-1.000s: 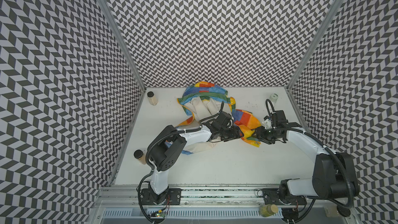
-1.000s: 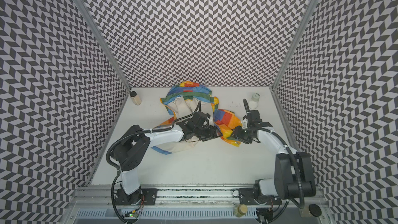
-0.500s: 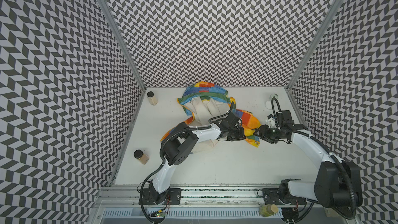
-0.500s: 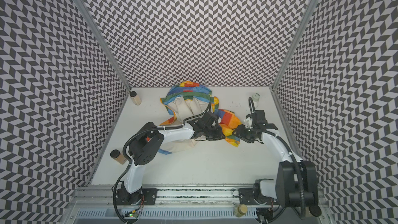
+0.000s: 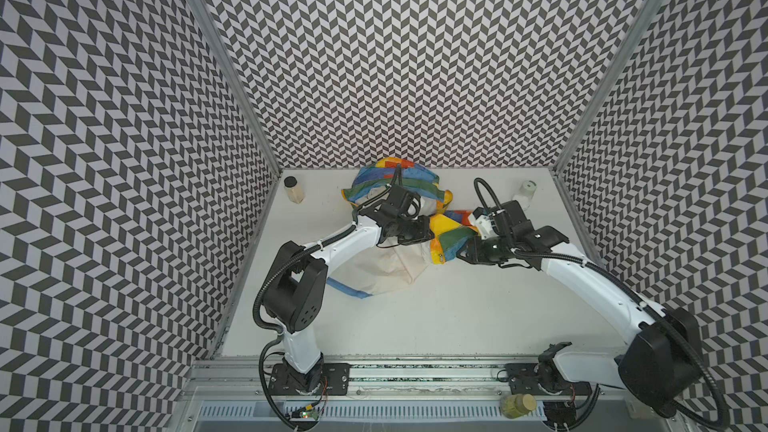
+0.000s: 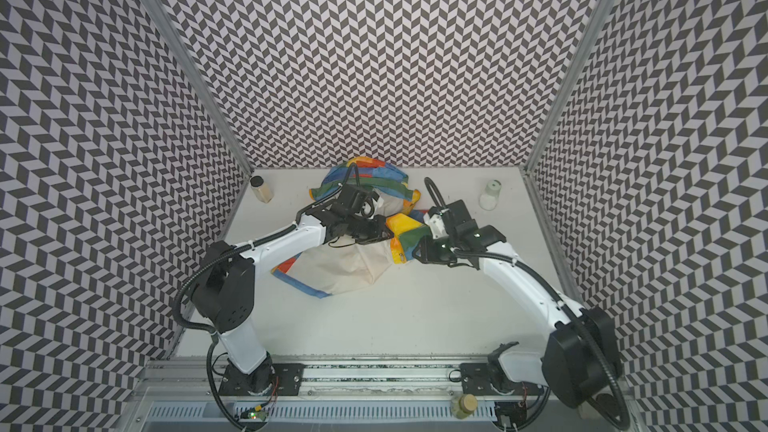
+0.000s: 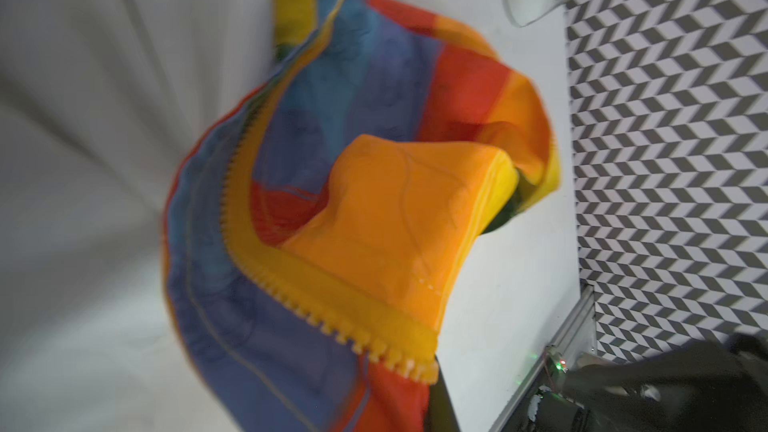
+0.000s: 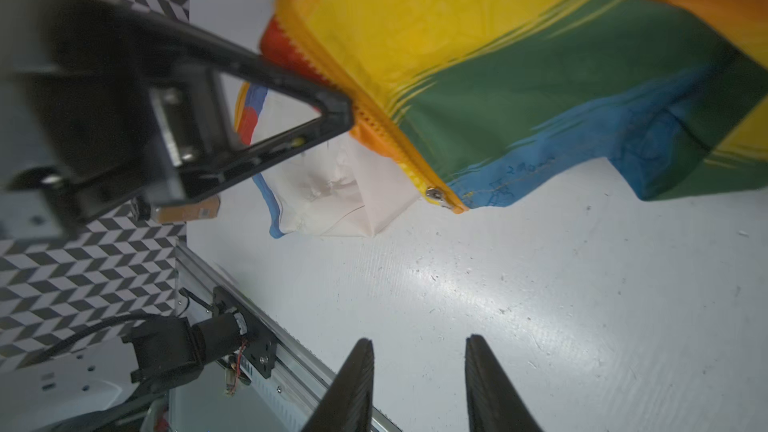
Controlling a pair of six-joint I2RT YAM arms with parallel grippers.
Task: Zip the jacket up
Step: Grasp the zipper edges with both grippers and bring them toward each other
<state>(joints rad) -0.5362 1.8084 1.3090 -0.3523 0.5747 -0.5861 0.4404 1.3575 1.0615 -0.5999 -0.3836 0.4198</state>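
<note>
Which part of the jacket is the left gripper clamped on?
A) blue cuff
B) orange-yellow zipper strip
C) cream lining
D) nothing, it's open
B: in the right wrist view the left gripper has its tips closed together on the orange-yellow zipper strip at the edge of the jacket, not on lining or cuff.

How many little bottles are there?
4: dark-capped tan bottle, far left corner; white bottle, far right; greenish jar, front rail; amber bottle by the left wall. More may be hidden.
</note>
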